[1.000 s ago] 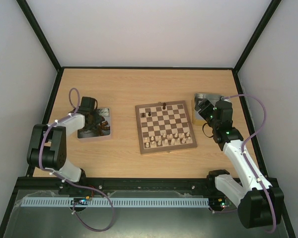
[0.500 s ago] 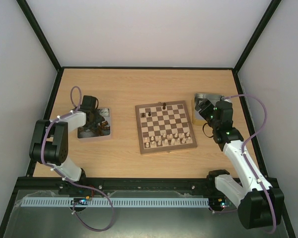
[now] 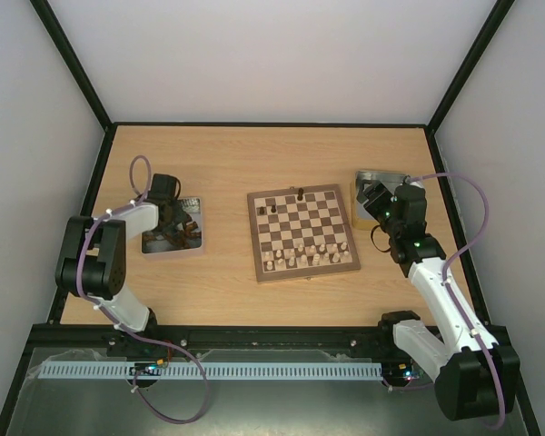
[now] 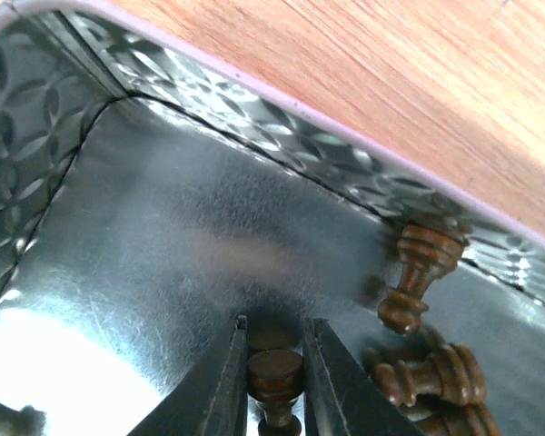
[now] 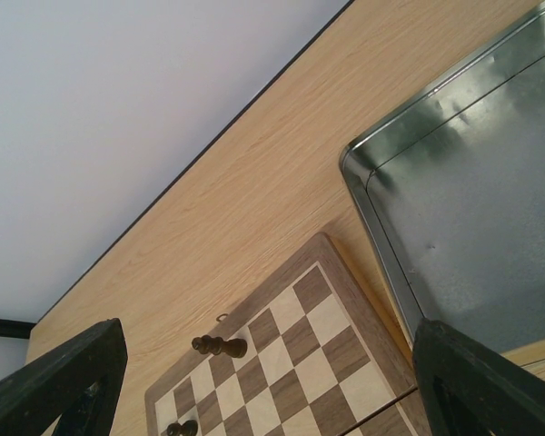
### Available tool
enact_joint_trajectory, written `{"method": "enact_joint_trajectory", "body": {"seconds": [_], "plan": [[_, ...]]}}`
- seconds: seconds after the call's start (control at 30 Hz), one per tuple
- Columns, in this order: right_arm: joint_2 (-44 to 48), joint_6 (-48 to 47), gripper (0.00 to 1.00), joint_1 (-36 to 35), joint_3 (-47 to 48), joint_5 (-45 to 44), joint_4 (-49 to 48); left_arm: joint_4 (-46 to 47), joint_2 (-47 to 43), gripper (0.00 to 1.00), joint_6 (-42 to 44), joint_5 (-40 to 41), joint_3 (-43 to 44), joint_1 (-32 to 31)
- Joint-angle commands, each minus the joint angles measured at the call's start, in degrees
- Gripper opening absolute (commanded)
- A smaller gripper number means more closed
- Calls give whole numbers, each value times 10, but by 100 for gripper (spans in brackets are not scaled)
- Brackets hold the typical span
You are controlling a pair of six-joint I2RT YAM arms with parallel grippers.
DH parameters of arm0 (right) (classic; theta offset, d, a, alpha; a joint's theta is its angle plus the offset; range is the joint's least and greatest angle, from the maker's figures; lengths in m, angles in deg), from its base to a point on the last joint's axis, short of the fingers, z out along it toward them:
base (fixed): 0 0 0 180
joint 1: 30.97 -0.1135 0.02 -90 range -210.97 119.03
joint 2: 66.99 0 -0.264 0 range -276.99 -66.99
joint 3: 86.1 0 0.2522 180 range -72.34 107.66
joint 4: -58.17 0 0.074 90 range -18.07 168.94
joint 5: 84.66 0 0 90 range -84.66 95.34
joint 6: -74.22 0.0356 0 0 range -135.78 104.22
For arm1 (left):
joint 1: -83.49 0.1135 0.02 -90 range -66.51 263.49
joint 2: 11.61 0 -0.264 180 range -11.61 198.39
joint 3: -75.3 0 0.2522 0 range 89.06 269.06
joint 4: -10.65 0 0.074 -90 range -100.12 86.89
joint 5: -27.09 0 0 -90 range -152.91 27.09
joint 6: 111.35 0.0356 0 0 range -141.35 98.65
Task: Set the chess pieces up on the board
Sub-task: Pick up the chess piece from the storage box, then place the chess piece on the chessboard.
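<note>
The board (image 3: 304,232) lies mid-table. Three dark chess pieces stand near its far edge (image 3: 301,193) (image 3: 272,209), and pale pieces fill the near rows. My left gripper (image 3: 168,232) reaches down into the left metal tray (image 3: 193,245). In the left wrist view, the left gripper (image 4: 274,327) is shut on the round base of a dark chess piece (image 4: 274,368) that lies on the tray floor. More dark pieces (image 4: 416,272) (image 4: 431,372) lie to its right. My right gripper (image 3: 374,198) hangs open and holds nothing, between the board's right edge and the right tray.
The right metal tray (image 5: 472,182) sits just beyond the board's far right corner (image 5: 322,250). A dark piece (image 5: 218,345) shows on the board's far edge. The left tray's embossed wall (image 4: 254,118) rises close ahead of the left fingers. Black frame posts border the table.
The left jaws have narrowed around the dark piece in the tray, and the left arm's elbow has swung slightly inward. The right arm has not moved.
</note>
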Motion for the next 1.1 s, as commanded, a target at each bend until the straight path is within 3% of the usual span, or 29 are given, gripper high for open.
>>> {"method": "enact_joint_trajectory", "body": {"seconds": [0.0, 0.33, 0.6, 0.8, 1.07], "plan": [[9, -4, 85, -3, 4, -13, 10, -5, 17, 13, 2, 11, 7, 3], [-20, -43, 84, -10, 12, 96, -27, -9, -114, 13, -24, -65, -12, 2], [-44, -16, 81, -99, 13, 112, -138, 7, -248, 14, -110, -212, -11, 0], [-96, -19, 78, -206, 45, 67, -187, 70, -288, 12, -233, -267, -20, -33], [-179, -39, 72, -326, 94, 17, -233, 238, -229, 11, -420, -345, -52, -106]]}}
